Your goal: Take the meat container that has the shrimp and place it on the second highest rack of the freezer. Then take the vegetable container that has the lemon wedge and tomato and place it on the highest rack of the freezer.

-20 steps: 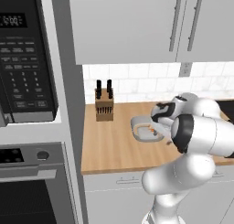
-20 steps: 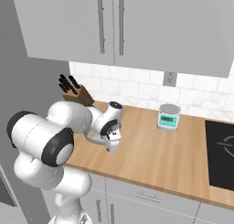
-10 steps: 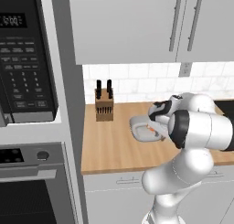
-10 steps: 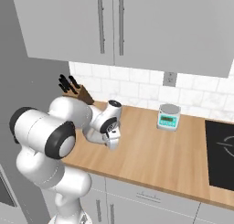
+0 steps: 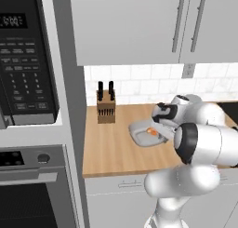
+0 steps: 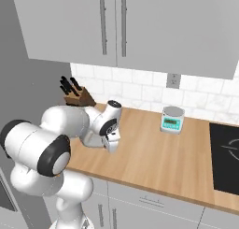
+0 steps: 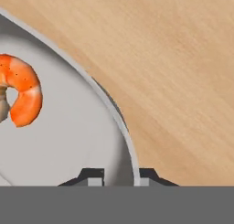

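Left base view: meat container (image 5: pixel 145 133) held just off the wooden bench (image 5: pixel 109 145), right of the knife block (image 5: pixel 106 110), shrimp (image 5: pixel 152 132) inside near its right end. End effector (image 5: pixel 163 130) down at the tray's right edge, largely masked by the white arm. Microwave (image 5: pixel 25 69) and oven (image 5: pixel 32 190) stacked at the left.

Right base view: hand low over the bench, between knife block (image 6: pixel 74 95) and kitchen scale (image 6: pixel 171 120); tray hidden behind the arm.

Hand view: two dark fingertips (image 7: pixel 93 174) straddling the grey rim of the meat container (image 7: pixel 82 141), one inside the tray, one outside over the wood, closed on the tray's wall, by the look of it. Shrimp (image 7: pixel 22 94) lying well inside, clear of the tips.

Step in hand, as judged: grasp of the first tray, now being lifted. Next move calls for keeping the rim firmly pinched, lifting level so the shrimp stays put, then carrying toward the freezer's second highest rack.
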